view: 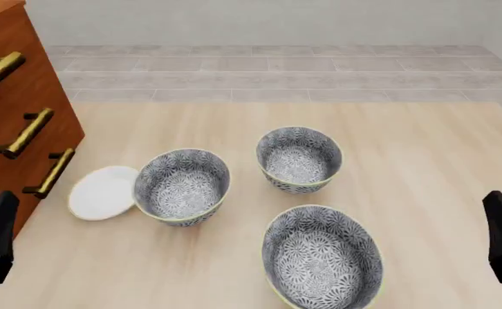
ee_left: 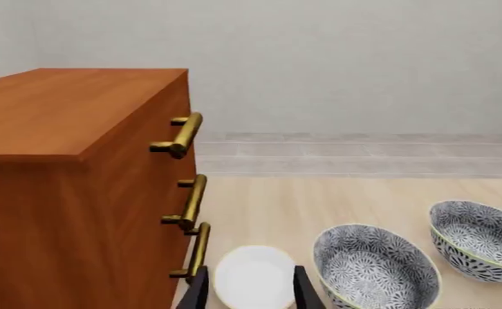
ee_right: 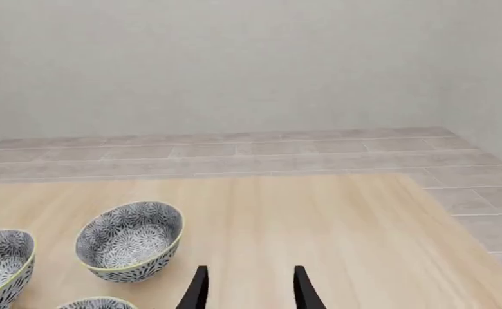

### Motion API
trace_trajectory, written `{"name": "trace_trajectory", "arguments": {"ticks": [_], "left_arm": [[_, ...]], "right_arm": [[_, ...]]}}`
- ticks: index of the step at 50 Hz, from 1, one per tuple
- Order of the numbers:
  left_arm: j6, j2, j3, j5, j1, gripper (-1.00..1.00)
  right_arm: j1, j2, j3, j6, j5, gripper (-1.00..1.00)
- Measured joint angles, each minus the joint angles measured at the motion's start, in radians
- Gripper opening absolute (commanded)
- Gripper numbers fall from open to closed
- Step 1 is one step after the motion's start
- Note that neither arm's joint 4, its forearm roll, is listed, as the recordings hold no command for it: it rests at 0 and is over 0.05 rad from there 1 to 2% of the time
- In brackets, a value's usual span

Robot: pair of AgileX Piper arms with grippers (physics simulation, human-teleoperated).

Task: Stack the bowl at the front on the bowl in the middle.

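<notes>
Front view: bowl at the front (view: pixel 323 259) stands on the table, cut off by the picture's bottom edge; both grippers spread, holding nothing

1. No text, label, brand, number or sign can be read in any of the views.
2. The three bowls, such as the bowl at the front (view: pixel 322 256) and the bowl in the middle (view: pixel 182 185), carry only a black-and-white floral pattern, with no lettering.
3. The white plate (view: pixel 102 192) and the wooden drawer cabinet (view: pixel 11 129) at the table's left edge are plain and unmarked.
</notes>
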Motion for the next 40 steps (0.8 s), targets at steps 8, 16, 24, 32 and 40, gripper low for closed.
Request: {"name": "trace_trajectory", "arguments": {"ticks": [8,16,24,32,40], "left_arm": [[0.0,0.004,-0.001,-0.002,-0.007,1.0],[0.0,0.009,-0.003,-0.005,-0.01,1.0],[-0.001,0.013,-0.002,-0.009,-0.012,1.0],[0.002,0.012,-0.002,-0.012,-0.011,1.0],[0.002,0.014,-0.002,-0.013,-0.009,1.0]], "right_arm": [[0.013,0.008,0.0,-0.02,-0.004,1.0],[0.02,0.026,0.0,-0.031,-0.017,1.0],[0.03,0.059,-0.011,-0.041,-0.033,1.0],[0.052,0.148,-0.072,-0.056,-0.031,1.0],[0.079,0.261,-0.146,-0.07,-0.028,1.0]]}}
